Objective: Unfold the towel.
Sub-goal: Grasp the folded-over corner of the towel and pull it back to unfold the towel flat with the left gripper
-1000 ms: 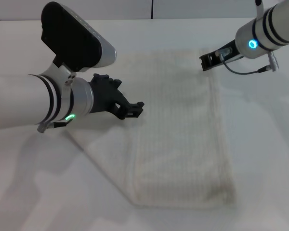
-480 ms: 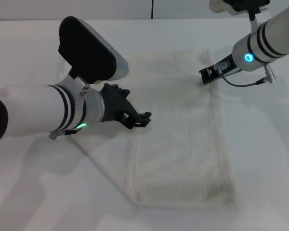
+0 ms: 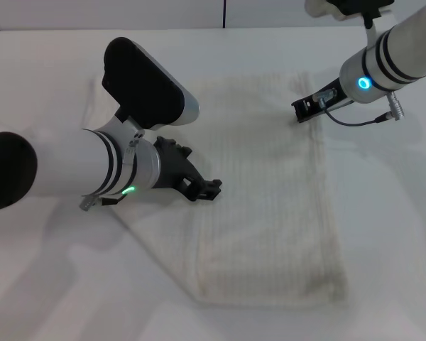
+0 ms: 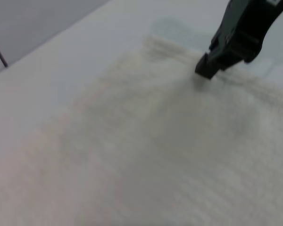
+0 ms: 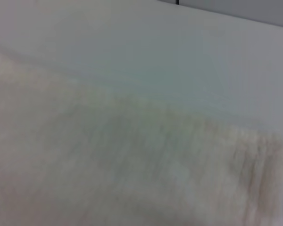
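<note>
The towel (image 3: 270, 206) is a cream-white ribbed cloth lying folded on the white table, with a lower layer showing out to its left. My left gripper (image 3: 207, 188) hovers over the left edge of the top layer, about halfway along it. My right gripper (image 3: 303, 109) is at the towel's far right corner. In the left wrist view the right gripper (image 4: 205, 70) shows as a dark tip touching the towel (image 4: 146, 141) near its far edge. The right wrist view shows the towel (image 5: 108, 169), with bare table and a strip of grey wall behind it.
The white table (image 3: 42, 284) spreads all around the towel. A grey wall with a dark seam (image 3: 223, 13) runs along the table's far edge. My left arm's bulky black and white body (image 3: 145, 85) hides part of the towel's left side.
My left arm has moved right and a little nearer, bringing its gripper over the towel's top-layer edge. My right gripper has stayed at the far right corner, shifting only slightly.
</note>
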Robot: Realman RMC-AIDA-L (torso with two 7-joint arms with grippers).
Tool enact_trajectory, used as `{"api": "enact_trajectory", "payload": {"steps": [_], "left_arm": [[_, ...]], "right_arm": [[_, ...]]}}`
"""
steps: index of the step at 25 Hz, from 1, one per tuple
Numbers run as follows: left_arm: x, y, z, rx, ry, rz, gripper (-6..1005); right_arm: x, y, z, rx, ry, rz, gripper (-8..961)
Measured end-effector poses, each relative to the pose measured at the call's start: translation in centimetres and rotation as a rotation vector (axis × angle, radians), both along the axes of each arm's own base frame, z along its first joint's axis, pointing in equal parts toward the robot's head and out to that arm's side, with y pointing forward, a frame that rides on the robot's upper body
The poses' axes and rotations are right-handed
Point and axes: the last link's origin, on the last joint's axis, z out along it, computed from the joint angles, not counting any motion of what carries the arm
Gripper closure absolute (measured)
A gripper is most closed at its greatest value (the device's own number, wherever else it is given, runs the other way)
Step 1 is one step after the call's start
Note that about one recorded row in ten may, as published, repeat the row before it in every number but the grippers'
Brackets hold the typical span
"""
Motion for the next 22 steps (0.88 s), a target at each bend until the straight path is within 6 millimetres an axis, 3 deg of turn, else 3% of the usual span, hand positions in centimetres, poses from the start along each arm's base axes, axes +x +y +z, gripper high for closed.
{"api": "enact_trajectory", "payload": {"steps": [5,9,15,22], "left_arm": [[-0.1,0.2,-0.1,-0.029,0.048,0.046,220],[0.1,0.1,0.2,-0.048,0.075,0.06,396],[0.9,-0.3,0.9,-0.054,0.112,0.062,539],[3.0,-2.5,4.0,-0.02,0.188,0.064,746]], "right_arm": [[0.0,0.0,-0.1,-0.003,-0.003,0.002,953],[0.0,0.0,-0.1,-0.003,-0.002,0.002,950],[0.0,-0.1,-0.1,-0.003,-0.001,0.001,945],[0.2,-0.1,-0.1,-0.003,-0.001,-0.002,939]]}}
